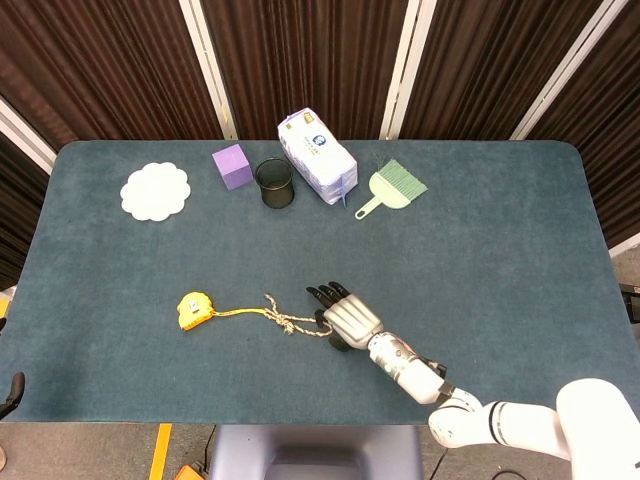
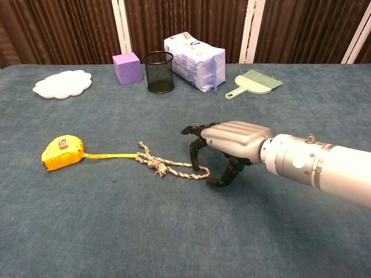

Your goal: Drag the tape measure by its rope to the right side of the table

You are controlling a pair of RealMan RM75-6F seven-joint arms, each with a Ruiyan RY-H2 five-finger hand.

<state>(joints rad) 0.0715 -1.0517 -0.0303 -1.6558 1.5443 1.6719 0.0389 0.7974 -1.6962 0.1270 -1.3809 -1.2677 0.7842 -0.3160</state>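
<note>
A yellow tape measure (image 1: 194, 308) (image 2: 61, 152) lies on the blue table (image 1: 500, 260), left of the middle near the front. A short yellow strap leads from it to a knotted, braided rope (image 1: 290, 321) (image 2: 168, 167) stretching right. My right hand (image 1: 345, 318) (image 2: 229, 143) hovers low over the rope's right end, palm down. Its fingers curl on the far side of the loop and the thumb on the near side, apart, not closed on the rope. At the lower left edge of the head view only a dark tip of my left hand (image 1: 12, 388) shows.
Along the back stand a white scalloped mat (image 1: 155, 191), a purple cube (image 1: 232, 165), a black mesh cup (image 1: 274, 183), a tissue pack (image 1: 317, 157) and a green hand brush (image 1: 392, 187). Bare table surface stretches to the right of my hand.
</note>
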